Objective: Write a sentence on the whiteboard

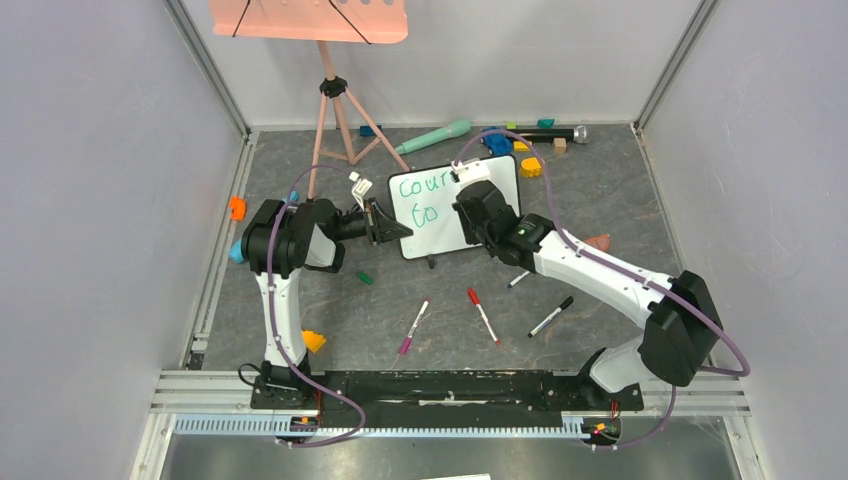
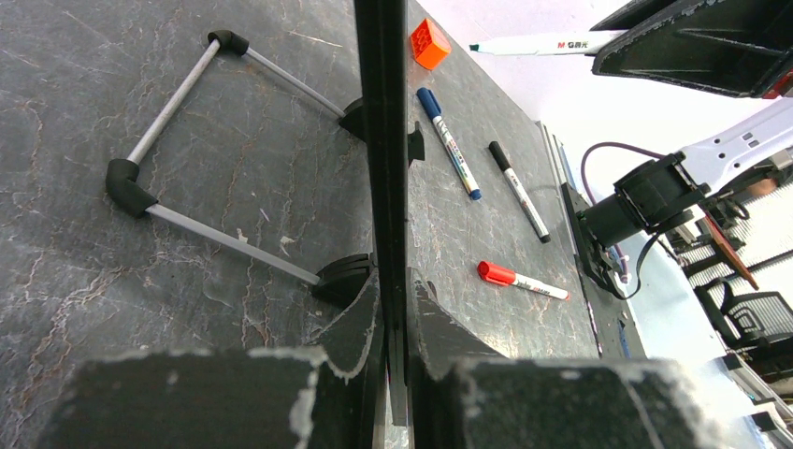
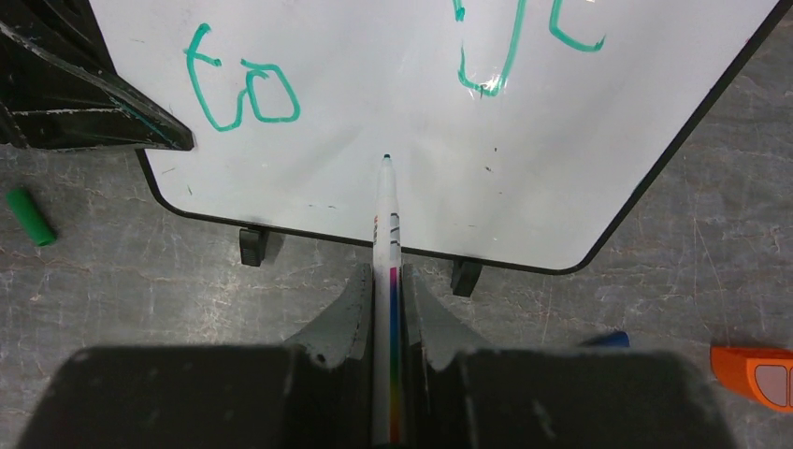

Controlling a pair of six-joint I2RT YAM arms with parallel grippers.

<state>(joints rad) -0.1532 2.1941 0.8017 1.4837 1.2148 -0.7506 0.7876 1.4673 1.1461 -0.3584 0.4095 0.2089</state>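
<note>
Top external: the board point(image 1: 455, 222) stands tilted mid-table, with teal writing point(image 1: 424, 188) reading "cour" over "to". The left gripper point(image 1: 390, 228) is at its left edge.

Left wrist: the fingers point(image 2: 351, 327) are clamped on the board's dark edge, seen end-on. Red point(image 2: 521, 281), black point(image 2: 519, 192) and blue point(image 2: 449, 142) markers lie on the table point(image 2: 234, 140) beyond.

Right wrist: the right gripper point(image 3: 388, 290) pinches a pen point(image 3: 386, 215). Its tip is at bare white right of "to"; whether it touches is unclear. A green cap point(image 3: 30, 217) lies left.

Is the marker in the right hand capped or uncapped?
Uncapped. The marker in the right hand shows a bare teal tip pointing at the whiteboard.
</note>
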